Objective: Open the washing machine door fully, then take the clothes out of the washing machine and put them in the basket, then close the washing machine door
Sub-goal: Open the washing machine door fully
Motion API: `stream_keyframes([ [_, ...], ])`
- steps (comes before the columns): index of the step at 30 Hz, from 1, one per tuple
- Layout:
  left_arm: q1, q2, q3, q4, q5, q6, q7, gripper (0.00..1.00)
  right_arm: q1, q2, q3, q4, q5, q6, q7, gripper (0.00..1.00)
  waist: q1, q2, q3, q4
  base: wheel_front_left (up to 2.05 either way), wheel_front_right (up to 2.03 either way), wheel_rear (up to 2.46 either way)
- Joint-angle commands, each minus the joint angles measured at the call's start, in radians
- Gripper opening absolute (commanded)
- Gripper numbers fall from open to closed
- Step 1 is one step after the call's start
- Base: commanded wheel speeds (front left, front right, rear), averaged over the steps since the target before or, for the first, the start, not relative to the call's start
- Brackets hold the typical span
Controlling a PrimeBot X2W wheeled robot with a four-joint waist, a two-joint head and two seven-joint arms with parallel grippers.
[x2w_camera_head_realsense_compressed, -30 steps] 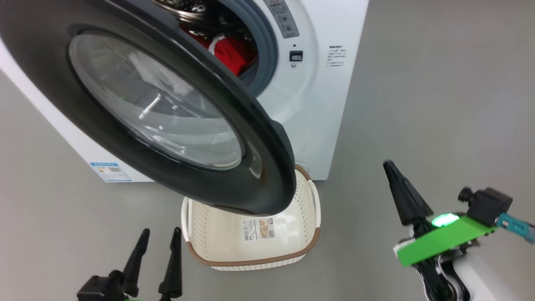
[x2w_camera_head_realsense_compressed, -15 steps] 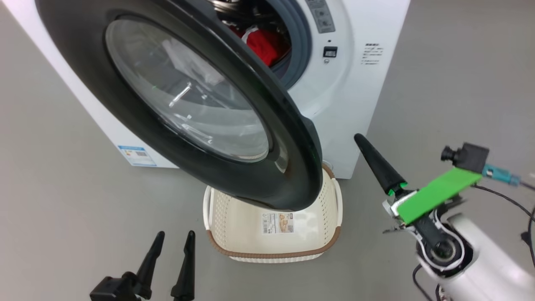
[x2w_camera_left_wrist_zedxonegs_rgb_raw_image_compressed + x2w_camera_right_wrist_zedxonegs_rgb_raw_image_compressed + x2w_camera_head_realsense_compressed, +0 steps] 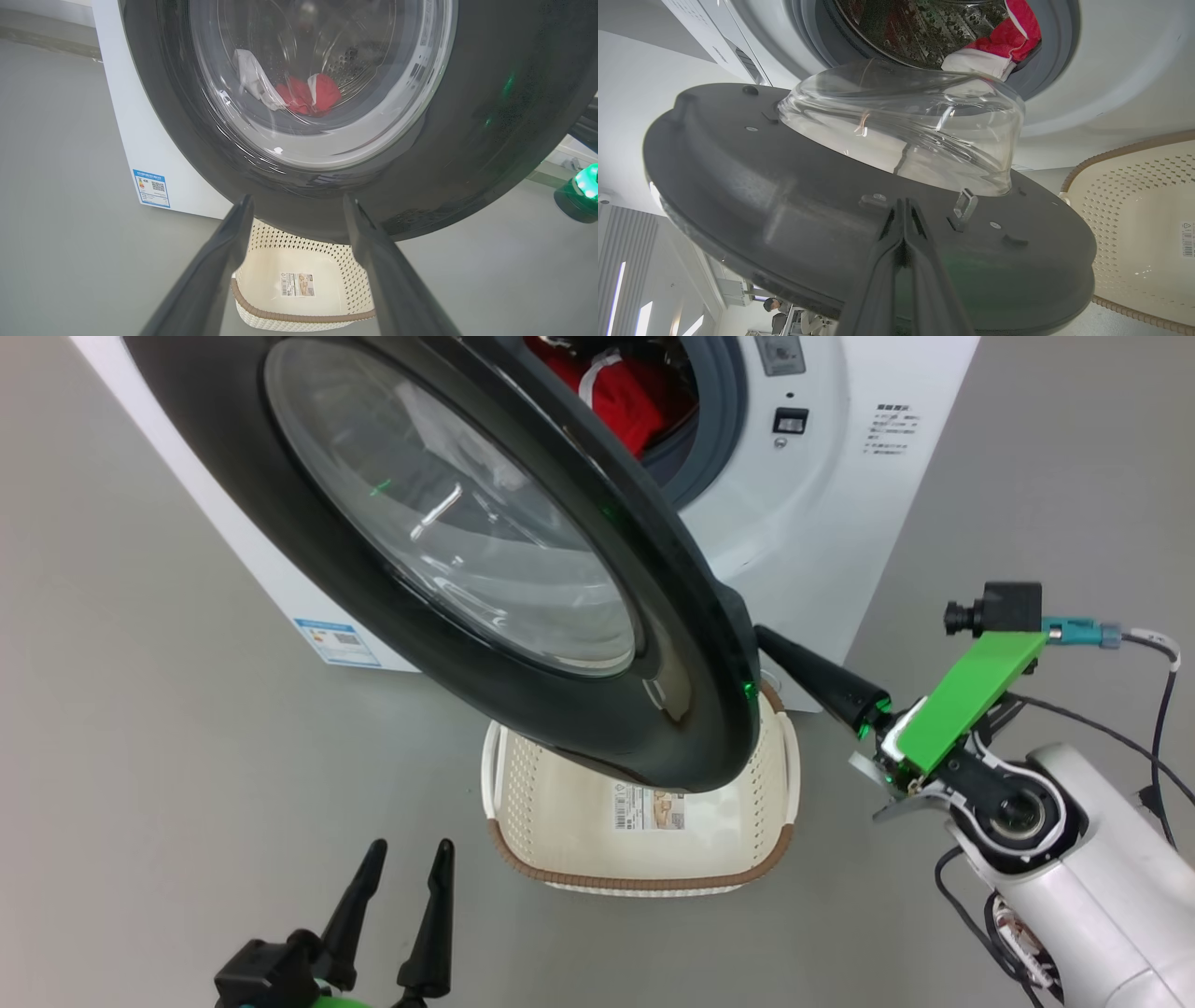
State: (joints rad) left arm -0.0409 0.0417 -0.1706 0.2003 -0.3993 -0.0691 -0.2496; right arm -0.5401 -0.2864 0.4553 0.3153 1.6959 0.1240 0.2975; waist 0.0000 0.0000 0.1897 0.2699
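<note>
The washing machine door (image 3: 695, 709) stands partly open, its black rim hanging over the basket (image 3: 644, 879). My right gripper (image 3: 770, 642) is shut with nothing in it. Its tips reach behind the door's free edge. In the right wrist view the right gripper (image 3: 903, 205) rests at the door's inner face (image 3: 784, 210), left of the latch hook (image 3: 966, 205) and below the glass bowl (image 3: 901, 126). Red and white clothes (image 3: 625, 392) lie in the washing machine (image 3: 822, 541). My left gripper (image 3: 411, 847) is open, low and in front of the door.
Grey floor surrounds the machine. The basket (image 3: 299, 318) sits on the floor right under the door (image 3: 490, 116). Through the glass the clothes (image 3: 303, 93) show in the drum. A person (image 3: 773, 305) stands far off in the room behind.
The head camera has shifted. My shut right gripper has swung left from beside the basket to the door's free edge. The left gripper has stayed open in its place.
</note>
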Motion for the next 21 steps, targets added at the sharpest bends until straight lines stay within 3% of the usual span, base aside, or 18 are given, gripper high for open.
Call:
stream_keyframes([
  [1, -0.031, 0.009, 0.027, -0.021, -0.006, 0.011, -0.012, 1.00, -0.026, 0.010, -0.010, -0.020, 0.004, 0.007, 0.010, 0.00, 0.0000, 0.0000, 0.007, 0.009, 0.00, 0.00, 0.00],
  [21, 0.001, 0.009, 0.026, -0.014, -0.002, 0.018, -0.012, 1.00, 0.076, 0.116, -0.005, -0.019, -0.055, 0.007, 0.204, 0.00, 0.0000, 0.0000, -0.061, 0.056, 0.00, 0.00, 0.00],
])
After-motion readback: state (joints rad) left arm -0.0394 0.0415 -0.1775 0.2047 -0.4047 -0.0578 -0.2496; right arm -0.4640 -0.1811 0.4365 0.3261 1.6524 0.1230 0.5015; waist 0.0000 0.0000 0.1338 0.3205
